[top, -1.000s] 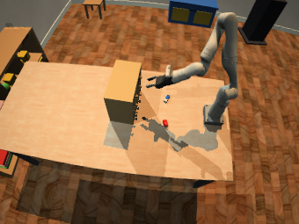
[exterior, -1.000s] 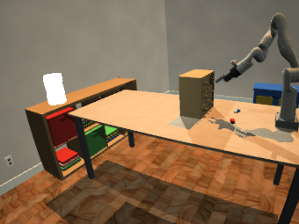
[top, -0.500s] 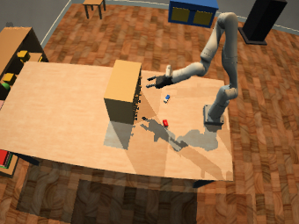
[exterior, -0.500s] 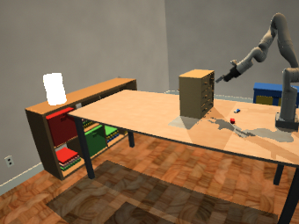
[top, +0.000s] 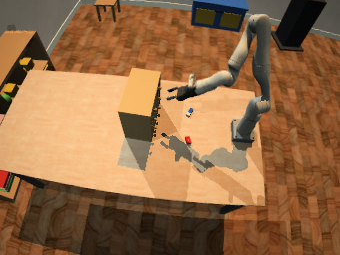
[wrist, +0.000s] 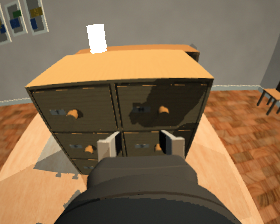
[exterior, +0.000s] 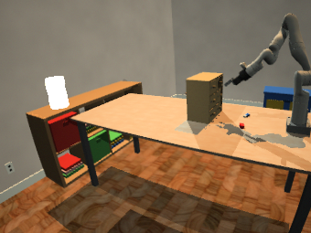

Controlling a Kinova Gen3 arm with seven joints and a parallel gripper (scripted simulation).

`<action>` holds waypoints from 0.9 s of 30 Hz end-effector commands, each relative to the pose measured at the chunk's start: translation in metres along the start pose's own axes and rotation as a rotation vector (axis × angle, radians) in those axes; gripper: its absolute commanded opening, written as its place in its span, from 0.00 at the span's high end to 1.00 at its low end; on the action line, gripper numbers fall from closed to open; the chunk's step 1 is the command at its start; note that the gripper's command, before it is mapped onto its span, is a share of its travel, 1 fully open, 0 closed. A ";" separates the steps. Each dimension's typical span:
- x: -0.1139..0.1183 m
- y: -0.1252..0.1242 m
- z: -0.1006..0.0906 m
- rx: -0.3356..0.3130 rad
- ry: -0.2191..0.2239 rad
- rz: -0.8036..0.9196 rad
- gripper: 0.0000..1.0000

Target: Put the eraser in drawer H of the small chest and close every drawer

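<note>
The small chest (top: 141,102) (exterior: 204,97) (wrist: 119,67) stands mid-table with its dark drawer front towards my arm. In the wrist view the drawers I see sit flush; their letters are too small to read. My gripper (top: 169,93) (exterior: 226,81) (wrist: 140,139) is open and empty. It slants down in front of the upper drawers, a short way off the front. A small blue and white block (top: 189,112) (exterior: 246,115), perhaps the eraser, lies on the table (top: 65,128) (exterior: 151,112) below my forearm. A small red block (top: 188,140) (exterior: 242,125) lies nearer the front edge.
My arm's base (top: 244,131) (exterior: 299,122) is bolted at the table's right side. A low shelf (top: 15,58) (exterior: 55,131) with coloured bins stands past the left edge, with a white cylinder (exterior: 57,92) (wrist: 96,37) on it. A blue cabinet (top: 220,8) stands behind on the floor.
</note>
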State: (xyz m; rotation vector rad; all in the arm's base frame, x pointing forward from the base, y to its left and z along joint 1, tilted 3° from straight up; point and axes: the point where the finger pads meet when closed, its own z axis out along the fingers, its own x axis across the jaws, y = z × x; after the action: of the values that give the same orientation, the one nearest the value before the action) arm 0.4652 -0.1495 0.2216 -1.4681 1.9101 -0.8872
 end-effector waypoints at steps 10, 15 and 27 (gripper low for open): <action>0.001 -0.002 -0.003 -0.016 0.004 -0.001 0.00; 0.001 -0.003 -0.005 -0.032 0.003 -0.001 0.00; 0.001 -0.004 -0.011 -0.078 0.004 -0.001 0.00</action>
State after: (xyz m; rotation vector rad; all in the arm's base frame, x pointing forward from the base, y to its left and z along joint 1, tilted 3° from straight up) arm 0.4588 -0.1425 0.2255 -1.5150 1.9578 -0.8027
